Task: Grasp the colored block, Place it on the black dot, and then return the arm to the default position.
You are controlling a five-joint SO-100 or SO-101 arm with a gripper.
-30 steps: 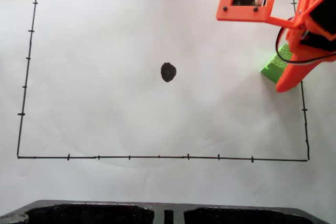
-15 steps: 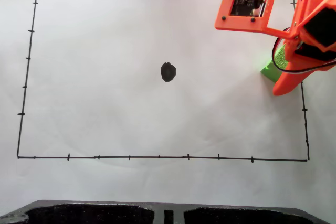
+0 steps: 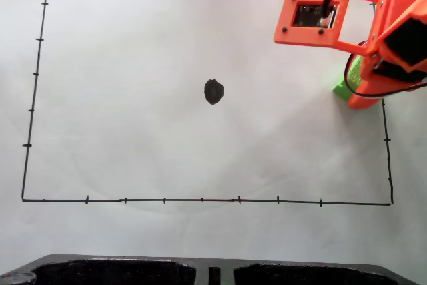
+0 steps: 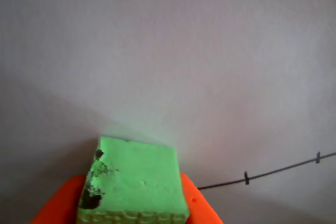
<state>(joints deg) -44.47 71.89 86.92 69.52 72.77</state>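
Note:
The colored block [image 4: 134, 182], a bright green cube, sits close to the camera in the wrist view, between two orange fingers [image 4: 202, 208], one on each side of it. In the fixed view the orange arm [image 3: 400, 25] reaches in from the top right. Its gripper [image 3: 357, 93] covers most of the colored block [image 3: 342, 89], leaving a green sliver at its left edge, next to the right border line. The gripper looks shut on the block. The black dot [image 3: 213, 91] lies bare at the middle of the paper, far left of the gripper.
Thin black border lines with tick marks [image 3: 200, 199] frame the white paper. A dark tray edge [image 3: 213, 270] runs along the bottom of the fixed view. One border line [image 4: 262, 174] crosses the lower right of the wrist view.
The gripper has drawn in over the green block, hiding more of it. The finger tip has shifted slightly up and left. The black dot is unchanged.

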